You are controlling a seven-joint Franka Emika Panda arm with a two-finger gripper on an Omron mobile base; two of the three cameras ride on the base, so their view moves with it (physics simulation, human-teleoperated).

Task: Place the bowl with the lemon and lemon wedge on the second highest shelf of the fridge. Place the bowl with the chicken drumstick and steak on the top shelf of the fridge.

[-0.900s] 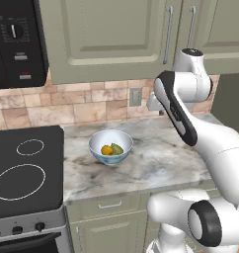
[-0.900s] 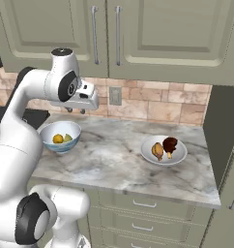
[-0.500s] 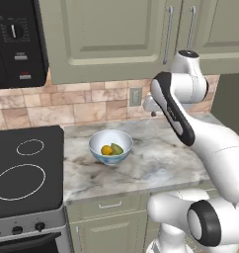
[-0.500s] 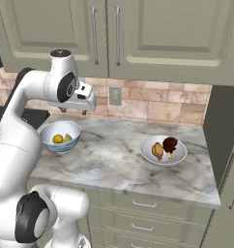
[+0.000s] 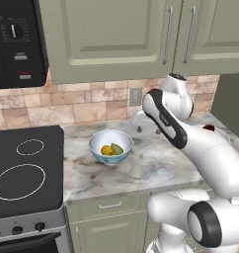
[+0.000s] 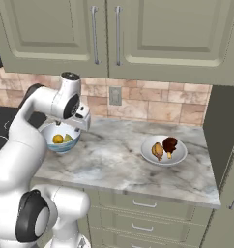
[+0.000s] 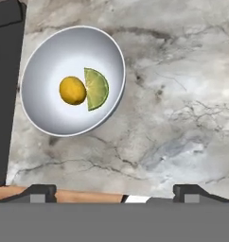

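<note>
Yellow-green lemon wedge (image 7: 96, 88) lies flat side against lemon (image 7: 72, 90); end effector (image 7: 114, 191) wide open, empty

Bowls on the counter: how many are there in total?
2. The bowl with the lemon and lemon wedge stands near the stove; the bowl with the chicken drumstick and steak stands toward the counter's right end.

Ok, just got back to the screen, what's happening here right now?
The gripper hangs open above the counter, holding nothing, just beside the bowl with the lemon and lemon wedge. That bowl sits on the counter next to the stovetop, with the lemon and the lemon wedge touching inside it. The bowl with the chicken drumstick and steak sits further along the counter, untouched. Neither bowl has been picked up yet.
</note>
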